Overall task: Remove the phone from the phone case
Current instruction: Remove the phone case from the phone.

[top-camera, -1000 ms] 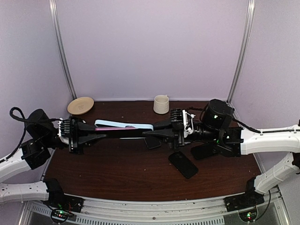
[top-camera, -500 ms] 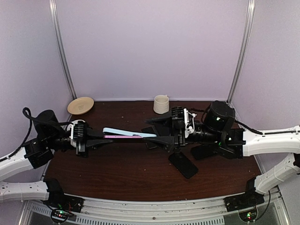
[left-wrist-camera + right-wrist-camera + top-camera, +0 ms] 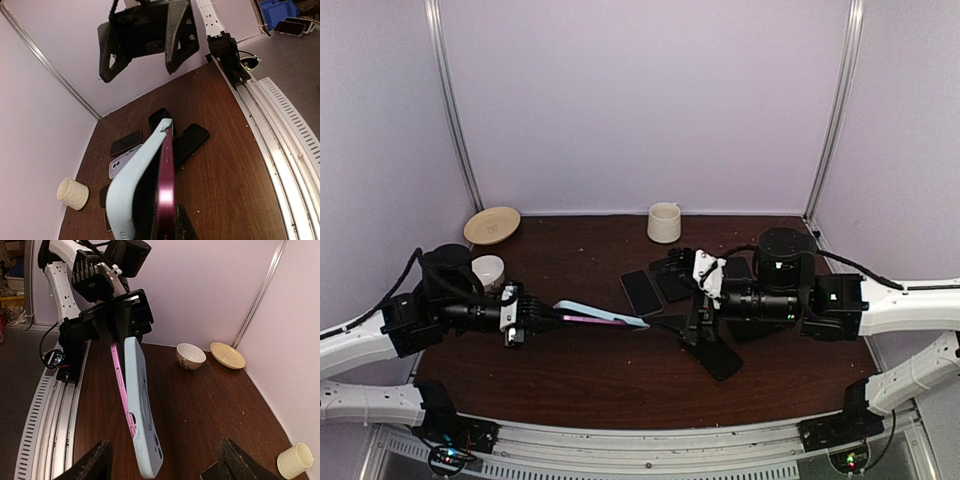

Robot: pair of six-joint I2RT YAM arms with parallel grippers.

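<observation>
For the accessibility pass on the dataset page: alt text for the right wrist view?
The black left gripper holds a pink smartphone edge-on above the dark brown wooden table, its pale blue soft case partly peeled off. The right gripper is open in the foreground, touching neither; a white bowl and tan plate sit behind.

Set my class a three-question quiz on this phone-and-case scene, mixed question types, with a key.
1. True or false: the right gripper is clamped on the phone case.
2. What holds the pink phone? A) left gripper B) right gripper C) neither
3. Fill in: the phone case is light ____.
Key: 1 false; 2 A; 3 blue.
</observation>
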